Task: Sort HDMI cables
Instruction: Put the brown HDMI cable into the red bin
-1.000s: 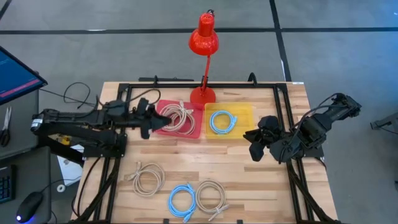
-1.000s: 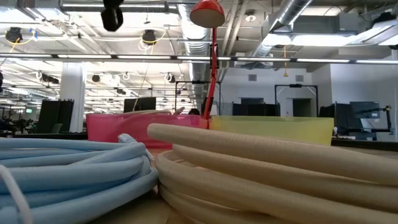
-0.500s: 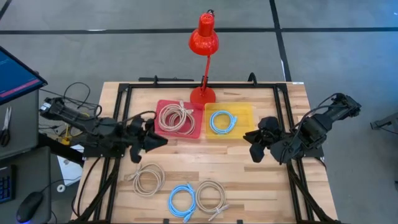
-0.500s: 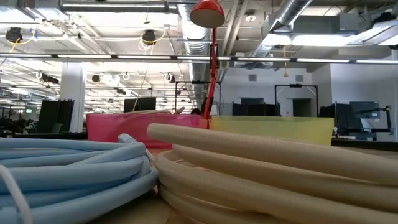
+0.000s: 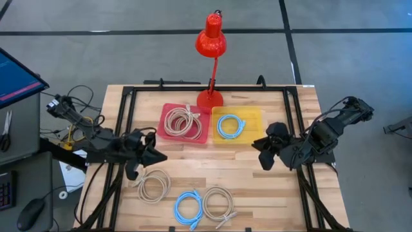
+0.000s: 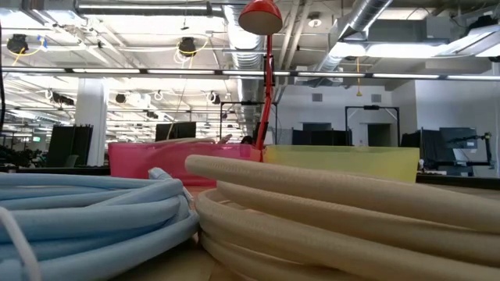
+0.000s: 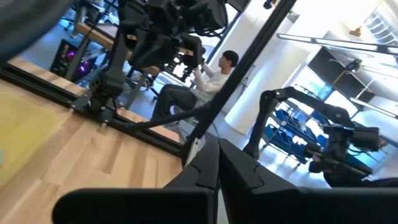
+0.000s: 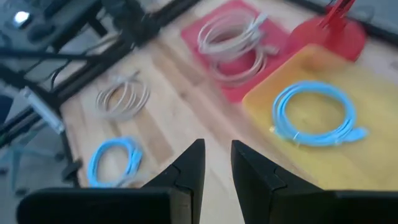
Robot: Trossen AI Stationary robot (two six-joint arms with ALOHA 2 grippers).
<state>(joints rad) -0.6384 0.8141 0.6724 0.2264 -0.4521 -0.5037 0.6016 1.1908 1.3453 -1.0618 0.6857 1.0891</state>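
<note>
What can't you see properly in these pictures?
- Low view: the beige coil and blue coil sit right against the camera, fill the lower part of the picture and hide most of the table; both grippers are out of sight.
- Low view: the red tray and yellow tray show only their walls, so their contents are hidden.
- High view: the cables' end plugs are too small to make out.
- Left wrist view: no cable shows.

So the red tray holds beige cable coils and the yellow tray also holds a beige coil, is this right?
Not quite. The red tray does hold beige cable coils, but the coil in the yellow tray is a light blue coil, not a beige one. The high view shows this, and the right wrist view agrees.
</note>
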